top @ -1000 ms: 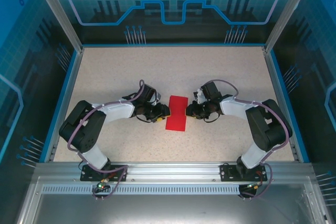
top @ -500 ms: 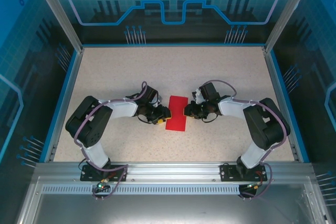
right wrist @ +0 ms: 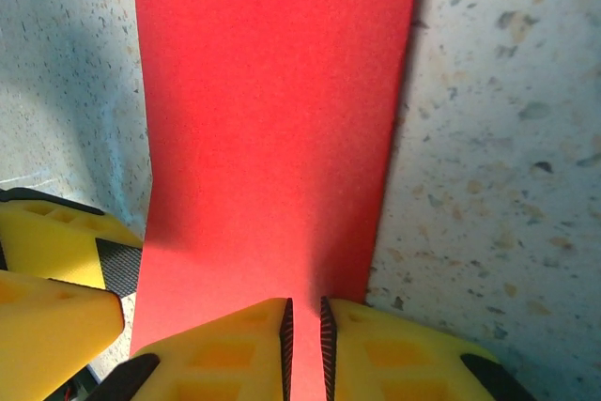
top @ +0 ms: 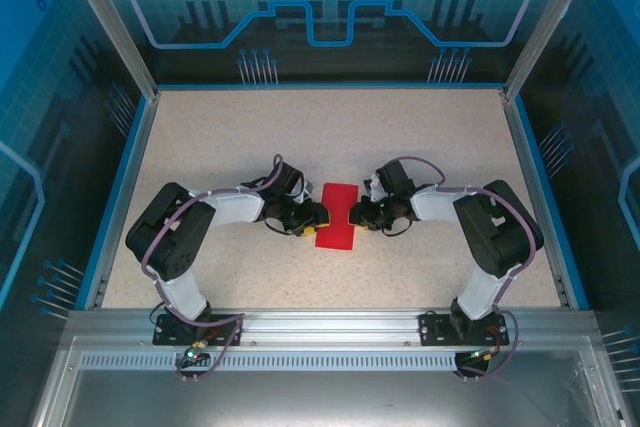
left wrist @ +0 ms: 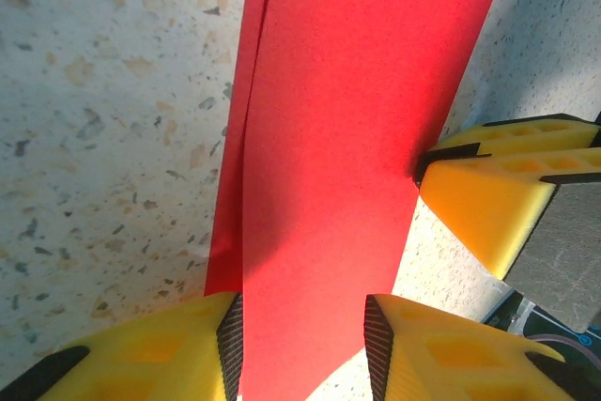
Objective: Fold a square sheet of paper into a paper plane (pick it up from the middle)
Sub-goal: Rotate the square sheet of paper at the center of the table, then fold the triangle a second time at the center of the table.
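Square sheet of paper [top: 337, 217], halved to a two-layer strip, lay mid-counter [top: 330, 137]. Left gripper [left wrist: 303, 335] jaws half-open astride its 9 o'clock edge; right gripper [right wrist: 304, 326] jaws slightly open at the 3 o'clock edge. I judged the nose and wing folds not yet done.

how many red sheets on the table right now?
1. The red sheet, folded to a rectangle, lies between the left hand and the right hand, each at one long edge. Left wrist view shows stacked layers, the two halves of that one sheet.
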